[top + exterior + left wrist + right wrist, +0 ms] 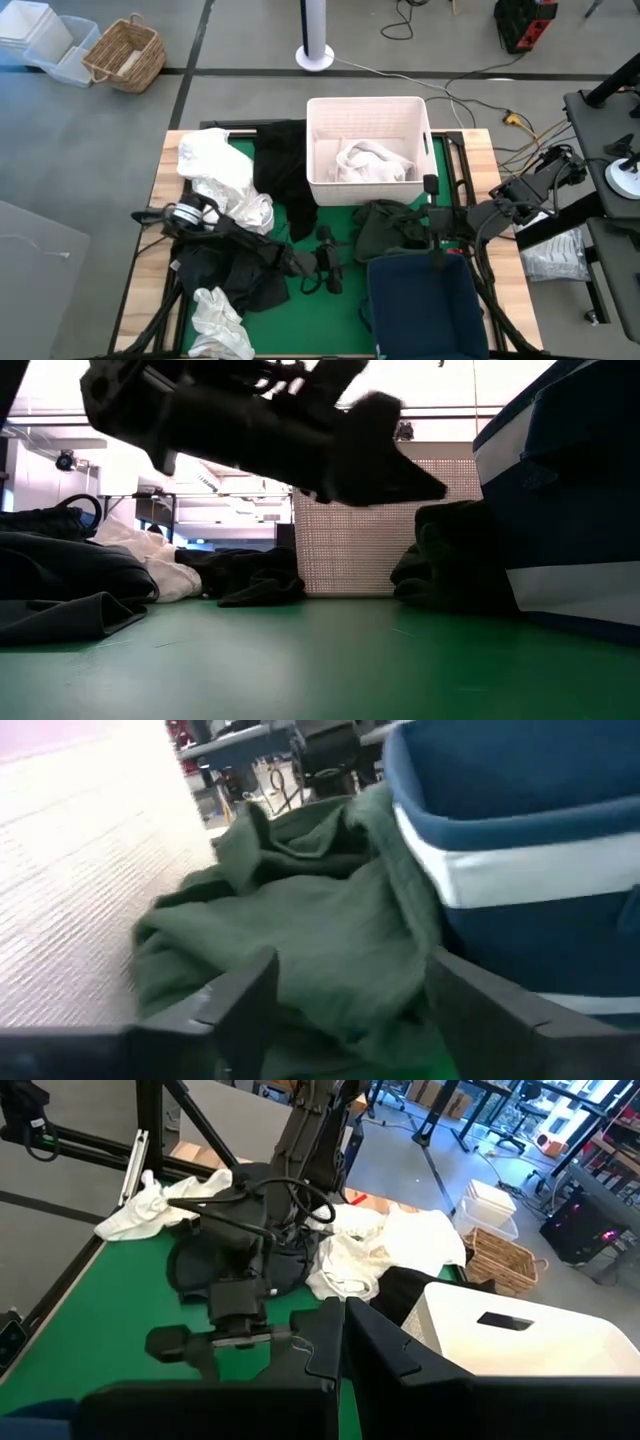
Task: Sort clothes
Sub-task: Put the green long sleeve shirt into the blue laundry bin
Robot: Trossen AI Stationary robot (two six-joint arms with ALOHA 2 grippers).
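Observation:
A dark green garment [385, 228] lies crumpled on the green mat between the white bin [365, 110] and the navy fabric bin [425, 300], leaning against the navy bin's wall [520, 850]. My left gripper [335, 260] is open just left of it, a little above the mat, its fingers [240, 1010] pointing at the garment [300, 920]; I cannot tell whether they touch it. My right gripper [437, 250] is shut and empty over the navy bin's far edge, also seen in its wrist view [343, 1330]. Black garments [285, 170] and white garments [220, 175] lie at the left.
A white cloth [370, 160] lies inside the white bin. Another black garment [230, 270] and a white one [215, 320] lie under the left arm at the near left. Bare mat [320, 660] shows in the near middle. A wicker basket [125, 55] stands on the floor.

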